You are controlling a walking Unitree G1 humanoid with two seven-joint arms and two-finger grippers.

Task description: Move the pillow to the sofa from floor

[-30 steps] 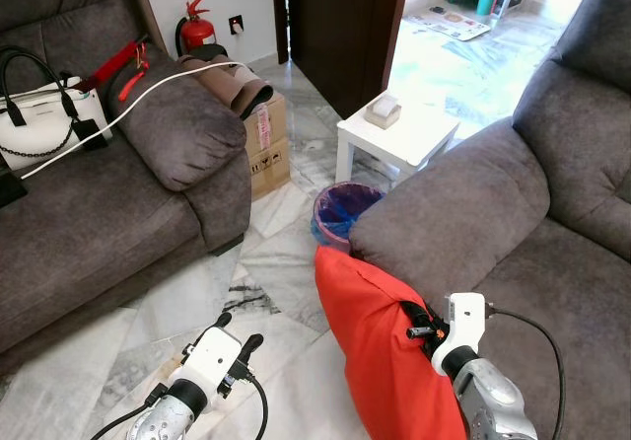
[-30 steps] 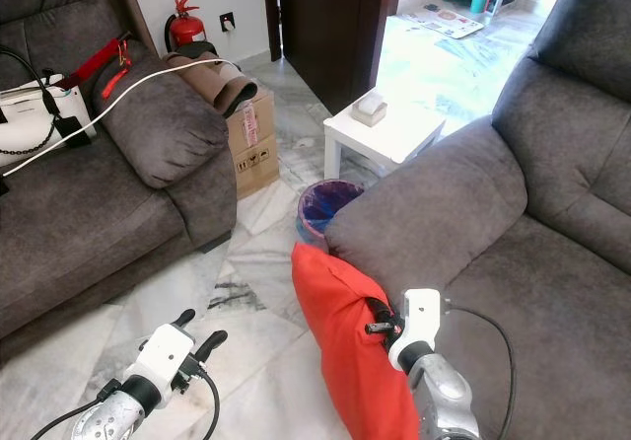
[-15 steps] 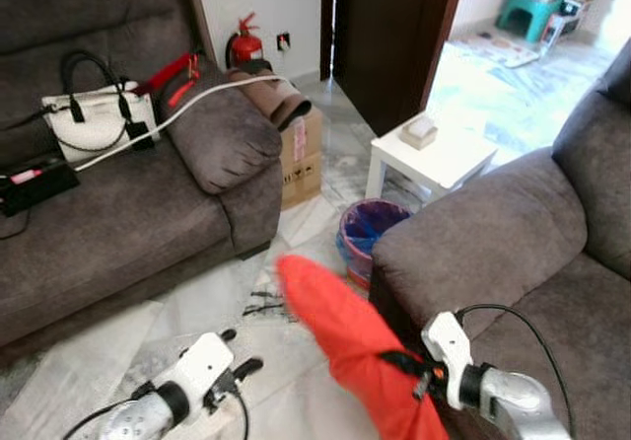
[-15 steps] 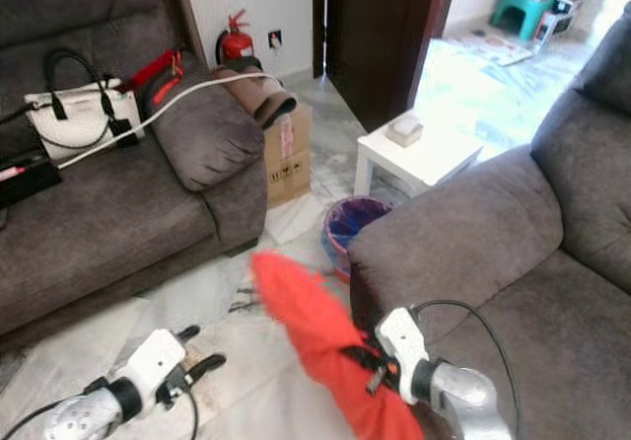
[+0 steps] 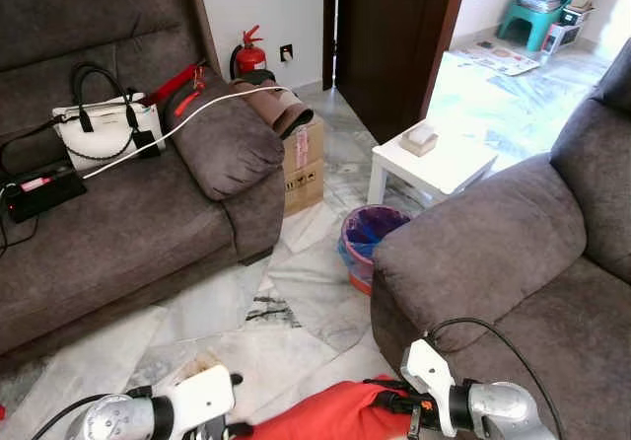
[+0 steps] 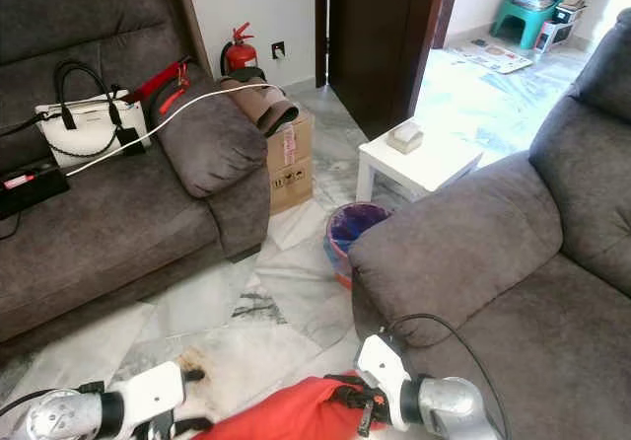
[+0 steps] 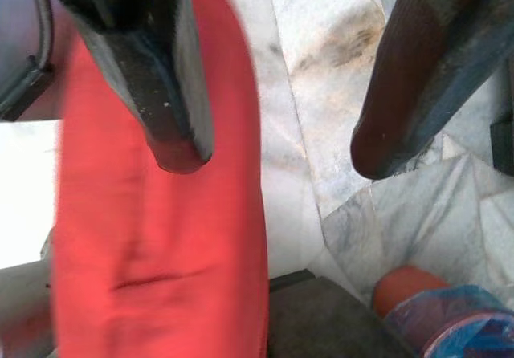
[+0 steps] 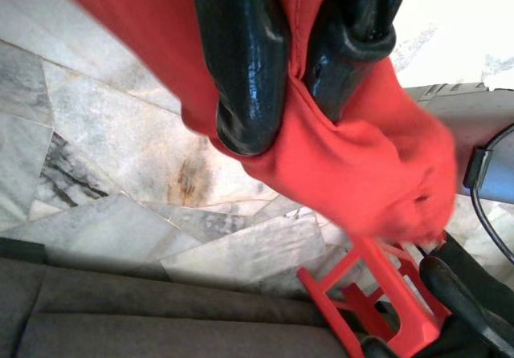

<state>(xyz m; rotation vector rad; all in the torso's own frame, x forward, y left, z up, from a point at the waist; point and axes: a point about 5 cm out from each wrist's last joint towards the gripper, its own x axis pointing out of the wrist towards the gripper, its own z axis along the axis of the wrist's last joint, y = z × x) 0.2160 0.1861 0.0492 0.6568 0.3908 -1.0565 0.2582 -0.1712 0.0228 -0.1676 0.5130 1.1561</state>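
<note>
— Two grippers at work; right gripper (image 8: 281, 93) pinching a fold of the red pillow (image 6: 286, 415), fingers (image 8: 241, 61) nearly closed on cloth; left gripper (image 7: 273, 133) spread wide, one finger over the pillow, the other over bare floor (image 5: 315, 292), gripping nothing.

— Held up, then, well above the marble, close to the right sofa (image 5: 493, 253)?

— Yes; lying roughly level, long axis running across from left gripper toward right, held end nearest that sofa.

— Advice for the lift?

— Probably closing the left gripper on the free end before raising; keeping both ends level; swinging up over the armrest, clear of the bin (image 5: 370, 233); a thin pinch of cloth likely slipping if jerked.
</note>
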